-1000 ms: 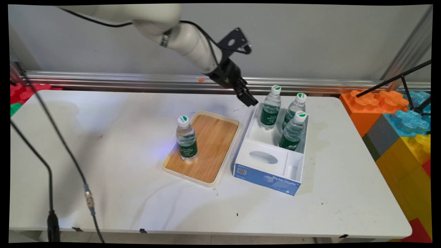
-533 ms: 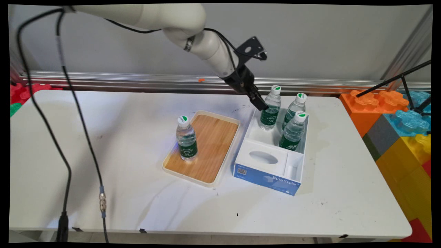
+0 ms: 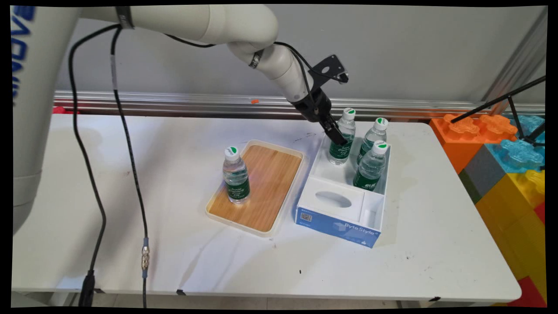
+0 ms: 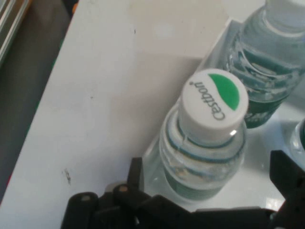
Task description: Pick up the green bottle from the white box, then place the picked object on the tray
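Here the gripper (image 3: 339, 138) hung at the far left corner of the white box (image 3: 305, 208), its fingers spread wide to either side of the rear-left bottle (image 4: 205, 143), one finger (image 4: 136, 174) near the bottle's shoulder and the other (image 4: 288, 174) well off it; no contact was visible. That bottle stood upright in the box's far compartment with two other bottles (image 3: 371, 165) just beside it, the walls likely keeping them from tipping. A fourth bottle (image 3: 236, 175) stood upright at the left edge of the wooden tray (image 3: 272, 183), beside the box near the middle of the table (image 3: 130, 209).
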You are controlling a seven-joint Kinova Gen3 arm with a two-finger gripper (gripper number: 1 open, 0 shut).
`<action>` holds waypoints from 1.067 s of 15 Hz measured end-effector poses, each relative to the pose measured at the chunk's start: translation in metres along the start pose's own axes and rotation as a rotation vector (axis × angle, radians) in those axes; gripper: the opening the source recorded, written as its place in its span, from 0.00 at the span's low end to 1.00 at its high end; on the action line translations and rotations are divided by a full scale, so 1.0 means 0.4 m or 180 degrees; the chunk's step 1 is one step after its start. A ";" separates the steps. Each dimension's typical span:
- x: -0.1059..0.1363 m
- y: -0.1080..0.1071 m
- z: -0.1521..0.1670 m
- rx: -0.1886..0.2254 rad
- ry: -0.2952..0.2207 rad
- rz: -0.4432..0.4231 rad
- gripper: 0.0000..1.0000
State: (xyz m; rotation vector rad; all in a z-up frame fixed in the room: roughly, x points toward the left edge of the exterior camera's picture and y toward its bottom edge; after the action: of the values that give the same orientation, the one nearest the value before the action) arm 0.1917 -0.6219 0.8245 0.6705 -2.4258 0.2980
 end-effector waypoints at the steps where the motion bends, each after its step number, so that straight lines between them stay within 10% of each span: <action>1: 0.001 -0.003 0.007 -0.0007 0.0001 -0.0003 1.00; 12: -0.005 -0.033 0.066 -0.0120 0.0037 -0.0035 1.00; 13: -0.005 -0.034 0.069 -0.0129 0.0043 -0.0040 0.00; 16: -0.010 -0.037 0.077 -0.0158 0.0050 -0.0049 0.00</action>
State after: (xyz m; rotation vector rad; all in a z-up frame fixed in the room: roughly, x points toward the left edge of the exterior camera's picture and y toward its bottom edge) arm 0.1871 -0.6437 0.7983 0.6624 -2.4039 0.2353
